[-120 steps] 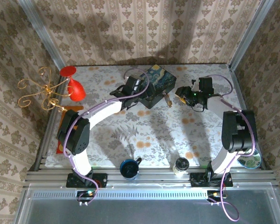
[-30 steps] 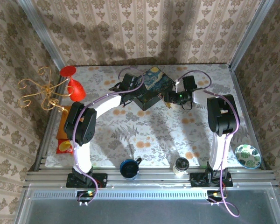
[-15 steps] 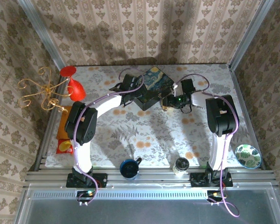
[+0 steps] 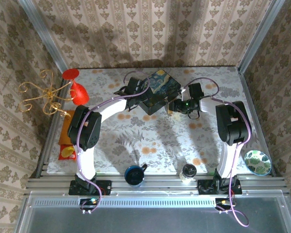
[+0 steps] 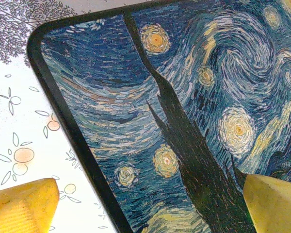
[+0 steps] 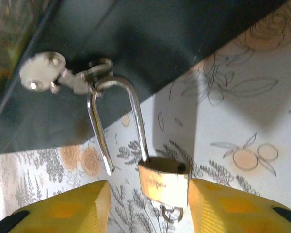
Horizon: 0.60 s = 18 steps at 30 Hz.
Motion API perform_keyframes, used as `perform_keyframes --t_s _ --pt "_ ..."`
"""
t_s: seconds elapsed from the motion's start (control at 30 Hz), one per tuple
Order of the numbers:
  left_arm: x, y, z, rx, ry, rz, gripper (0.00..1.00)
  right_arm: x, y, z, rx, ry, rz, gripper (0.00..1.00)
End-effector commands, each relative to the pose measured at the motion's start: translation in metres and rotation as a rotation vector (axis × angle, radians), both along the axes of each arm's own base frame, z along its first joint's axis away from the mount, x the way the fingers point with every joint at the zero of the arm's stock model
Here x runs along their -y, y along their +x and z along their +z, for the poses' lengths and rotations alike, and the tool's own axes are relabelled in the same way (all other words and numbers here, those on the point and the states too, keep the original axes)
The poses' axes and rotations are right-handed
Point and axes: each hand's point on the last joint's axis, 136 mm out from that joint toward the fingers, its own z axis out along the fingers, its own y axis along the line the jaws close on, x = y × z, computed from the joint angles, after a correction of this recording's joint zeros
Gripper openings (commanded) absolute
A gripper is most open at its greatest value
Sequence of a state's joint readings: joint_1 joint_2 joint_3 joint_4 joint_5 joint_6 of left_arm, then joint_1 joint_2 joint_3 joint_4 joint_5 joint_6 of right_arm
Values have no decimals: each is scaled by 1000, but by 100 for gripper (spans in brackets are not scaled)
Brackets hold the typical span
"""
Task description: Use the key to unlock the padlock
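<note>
From above, the dark blue box [image 4: 159, 90] sits at the far middle of the flowery counter [image 4: 136, 141]. One arm reaches to it from each side. The left pincer [image 4: 136, 89] is at the box's left edge. The right pincer [image 4: 176, 106] is at its lower right corner. The lock is too small to make out from up there.

The right wrist view is very close. The padlock [image 6: 163, 180] is in the lower middle of the frame, between two yellow fingers [image 6: 68, 208]. Its body is a little brass-coloured block, dull and scuffed. It is right next to the finger on the right of the frame, and I cannot tell if they touch. There is a clear gap to the finger on the left. So the right pincer is released and is not squeezing the lock. The shackle [image 6: 138, 127] is a thin, shiny bent bar. One leg goes into the body, and the other leg ends free, out of the body. Its top is hooked through the box's silver clasp [image 6: 43, 72] at the upper left. A small metal loop [image 6: 170, 213] pokes out under the body.

The left wrist view shows the box's lid [image 5: 184, 97], with blue painted swirls, yellow stars and a rounded corner. The left pincer is released, with its tips wide apart. One tip is over the counter at the lower left and the other is over the lid at the lower right.
</note>
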State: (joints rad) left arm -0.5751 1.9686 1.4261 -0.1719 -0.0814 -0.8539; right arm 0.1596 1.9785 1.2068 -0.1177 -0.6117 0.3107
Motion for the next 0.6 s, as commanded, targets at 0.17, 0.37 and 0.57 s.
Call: perform_keyframes --t_s 0.17,0.37,0.57 --pt "0 0 -1 -5 -11 8 99 -8 26 4 12 54 -16 44" --pt "1 -1 -1 -9 -17 6 99 -14 32 1 -2 101 -11 40" --pt "2 -1 0 -6 -17 5 99 -18 32 -4 -22 139 -10 36"
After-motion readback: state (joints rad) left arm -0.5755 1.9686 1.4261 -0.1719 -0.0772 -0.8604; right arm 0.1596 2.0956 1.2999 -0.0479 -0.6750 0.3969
